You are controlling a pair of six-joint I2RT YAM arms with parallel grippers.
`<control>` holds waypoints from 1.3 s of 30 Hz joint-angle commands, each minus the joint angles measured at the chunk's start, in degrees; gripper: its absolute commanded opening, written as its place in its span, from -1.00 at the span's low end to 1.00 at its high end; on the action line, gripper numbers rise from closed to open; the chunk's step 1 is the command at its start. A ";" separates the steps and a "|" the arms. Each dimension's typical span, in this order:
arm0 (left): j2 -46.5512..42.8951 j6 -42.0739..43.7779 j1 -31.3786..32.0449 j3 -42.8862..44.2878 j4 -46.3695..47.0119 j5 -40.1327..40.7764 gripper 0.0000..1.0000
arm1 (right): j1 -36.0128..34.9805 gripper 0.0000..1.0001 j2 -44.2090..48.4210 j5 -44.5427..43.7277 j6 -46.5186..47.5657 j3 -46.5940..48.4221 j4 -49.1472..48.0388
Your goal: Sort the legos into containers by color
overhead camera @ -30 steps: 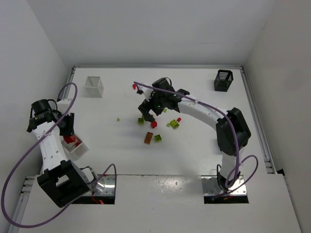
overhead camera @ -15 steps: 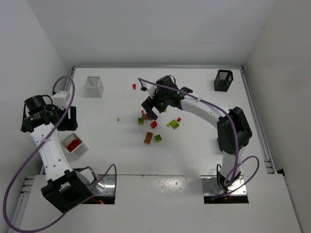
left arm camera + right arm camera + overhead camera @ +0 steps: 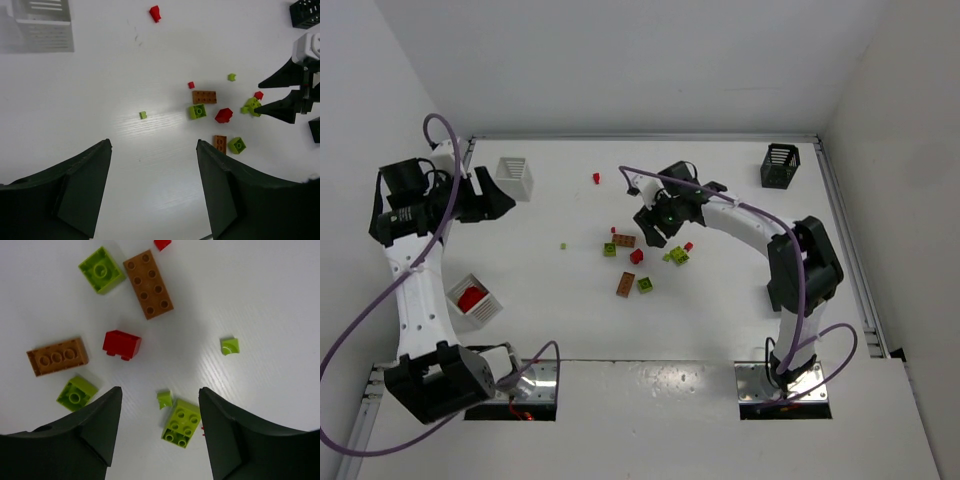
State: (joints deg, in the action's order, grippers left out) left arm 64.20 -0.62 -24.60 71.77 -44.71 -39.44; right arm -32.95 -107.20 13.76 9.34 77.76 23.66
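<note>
Top view: left claw (image 3: 500, 205) was up by the far white basket (image 3: 515, 178), right claw (image 3: 653, 228) low over the brick pile (image 3: 635, 255) in the middle of the table (image 3: 720, 310). Near white basket (image 3: 492, 310) held red pieces; black basket (image 3: 779, 166) sat far right by the side rail (image 3: 850, 250). Left wrist: jaws apart, nothing between them, pile well ahead. Right wrist: jaws apart and empty, straddling a small green chip (image 3: 164, 399), yellow-green brick (image 3: 181, 422) just beside it, red brick (image 3: 122, 344) a bit further off. Looked like a green pick lining up: I'd centre on one piece only, drop straight down, close across its flat sides so the neighbour isn't dragged. Open room all around the pile; walls (image 3: 900, 150) only crowd moves near the baskets.
</note>
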 commanded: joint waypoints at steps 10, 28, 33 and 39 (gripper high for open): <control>4.70 0.53 7.90 2.15 0.07 2.19 0.63 | -1.33 0.33 -0.64 10.05 7.34 0.64 6.05; 4.70 5.28 10.80 0.48 -2.66 -5.47 0.75 | -1.33 0.36 -10.92 23.68 45.75 5.99 7.96; 3.65 5.28 10.80 -0.84 -2.66 -4.86 0.75 | -1.33 0.36 -14.17 23.68 47.43 8.02 8.07; 3.65 5.28 10.80 -2.59 -2.66 -3.71 0.67 | -1.33 -0.14 -15.32 23.68 47.43 9.17 8.59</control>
State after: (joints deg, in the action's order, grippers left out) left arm 69.28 4.03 -14.17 69.95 -47.72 -42.92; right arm -34.33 -122.39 34.52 54.68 84.27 32.03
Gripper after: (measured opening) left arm 0.846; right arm 0.477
